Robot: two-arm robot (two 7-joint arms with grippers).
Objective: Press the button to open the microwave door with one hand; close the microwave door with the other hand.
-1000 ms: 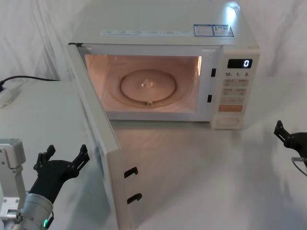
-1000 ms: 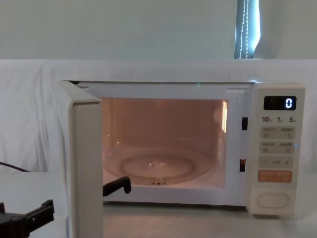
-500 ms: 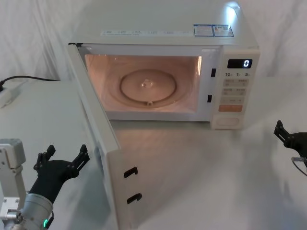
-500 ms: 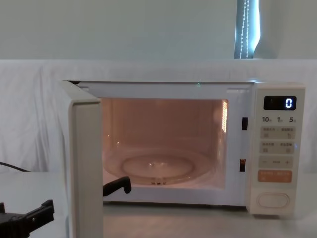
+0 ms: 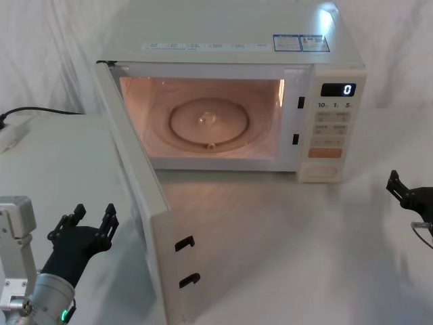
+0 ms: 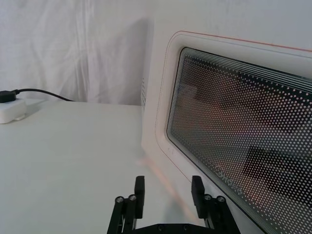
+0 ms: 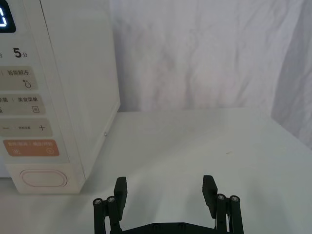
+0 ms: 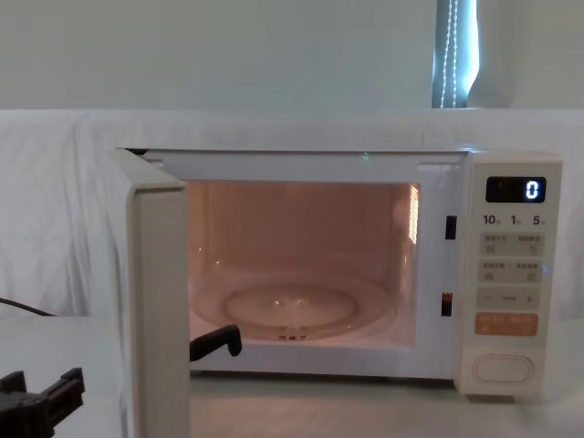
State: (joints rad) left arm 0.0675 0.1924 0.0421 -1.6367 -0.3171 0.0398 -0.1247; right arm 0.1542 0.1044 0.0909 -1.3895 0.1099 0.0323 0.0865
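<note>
- Nearest, the left end effector [image 5: 84, 223] hangs low on the outer side of the microwave door [image 5: 139, 196], close to its glass face but not touching it; its fingers stand a little apart with nothing between them.
- In the left wrist view the left end effector points along the door's pink-outlined window, with bare counter [image 6: 63, 161] open on the side away from the door.
- The door stands swung wide open, its free edge with two black latch hooks [image 5: 186, 261] pointing toward the robot.
- The right end effector [image 5: 406, 196] sits to the right of the door, well apart from it, fingers spread wide and empty.
- Between the door's free edge and the right end effector lies a broad stretch of bare counter.
- Farther back, past the door, the lit cavity holds the glass turntable [image 5: 208, 123].
- The button [image 5: 321, 172] sits at the bottom of the control panel, right of the cavity, untouched.
- A black cable [image 5: 37, 110] runs along the counter far behind the door's hinge side.
</note>
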